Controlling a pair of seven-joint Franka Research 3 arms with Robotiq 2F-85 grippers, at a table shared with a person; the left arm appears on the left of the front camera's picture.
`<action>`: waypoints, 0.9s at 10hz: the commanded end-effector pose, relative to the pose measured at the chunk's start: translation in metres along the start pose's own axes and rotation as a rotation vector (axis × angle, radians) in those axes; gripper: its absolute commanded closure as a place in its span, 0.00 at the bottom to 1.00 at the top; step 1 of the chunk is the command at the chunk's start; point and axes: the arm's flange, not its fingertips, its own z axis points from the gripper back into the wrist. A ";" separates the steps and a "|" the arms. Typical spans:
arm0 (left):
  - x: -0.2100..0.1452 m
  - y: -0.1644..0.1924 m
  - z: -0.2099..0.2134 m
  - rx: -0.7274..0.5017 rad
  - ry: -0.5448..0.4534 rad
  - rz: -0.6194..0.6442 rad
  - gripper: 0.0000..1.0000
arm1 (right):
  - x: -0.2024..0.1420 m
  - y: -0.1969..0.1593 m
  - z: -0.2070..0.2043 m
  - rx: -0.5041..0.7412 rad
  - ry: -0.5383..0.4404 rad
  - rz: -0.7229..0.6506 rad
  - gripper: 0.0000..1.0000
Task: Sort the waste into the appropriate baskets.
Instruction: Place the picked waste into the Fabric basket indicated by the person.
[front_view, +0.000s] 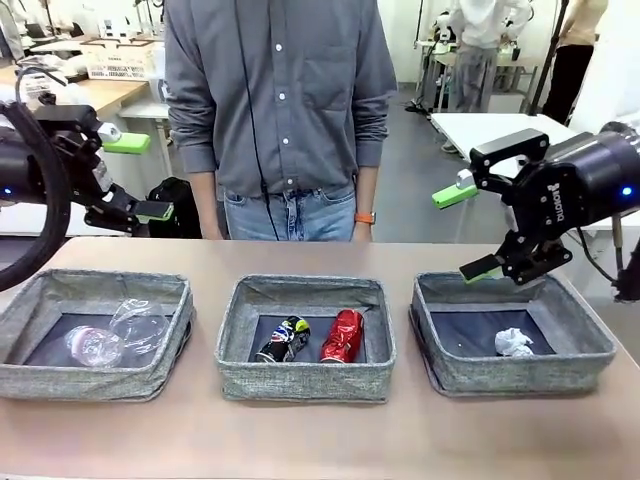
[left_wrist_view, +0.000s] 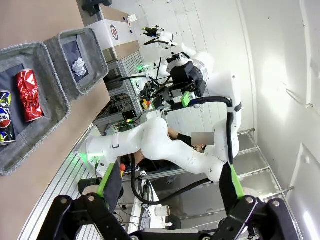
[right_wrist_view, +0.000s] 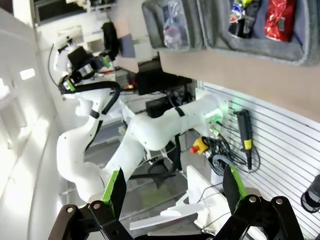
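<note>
The waste is all in the baskets as far as I can see. The crumpled white paper ball (front_view: 514, 343) lies alone in the basket on my right (front_view: 590, 362). The crushed red can (front_view: 343, 336) and the crushed black printed can (front_view: 285, 339) lie side by side in the middle basket (front_view: 305, 380), close to each other, the red one nearer my right. The clear plastic cup (front_view: 143, 324) and the clear plastic bottle (front_view: 92, 346) rest together in the basket on my left (front_view: 90, 378), so close that I cannot tell whether they touch. The three baskets stand in a row on the worktop (front_view: 320, 440), whose bare parts carry no loose litter that I can make out.

My left gripper (front_view: 139, 177) hangs above and behind the left basket, its fingers spread wide with nothing between them. My right gripper (front_view: 468, 232) hovers over the far edge of the right basket, fingers likewise apart and empty. A person (front_view: 280, 110) stands at the far side, hands behind the worktop edge.

I judge the sorting to be at its end: paper, metal and plastic each have their own basket. The next move calls for little more than drawing both arms back clear of the baskets, unless the person sets down another piece.
</note>
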 end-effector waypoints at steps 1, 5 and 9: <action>-0.005 0.000 -0.003 -0.020 -0.008 -0.020 0.00 | 0.002 0.001 0.002 0.006 -0.002 0.030 0.00; -0.005 0.000 -0.003 -0.020 -0.008 -0.020 0.00 | 0.002 0.001 0.002 0.006 -0.002 0.030 0.00; -0.005 0.000 -0.003 -0.020 -0.008 -0.020 0.00 | 0.002 0.001 0.002 0.006 -0.002 0.030 0.00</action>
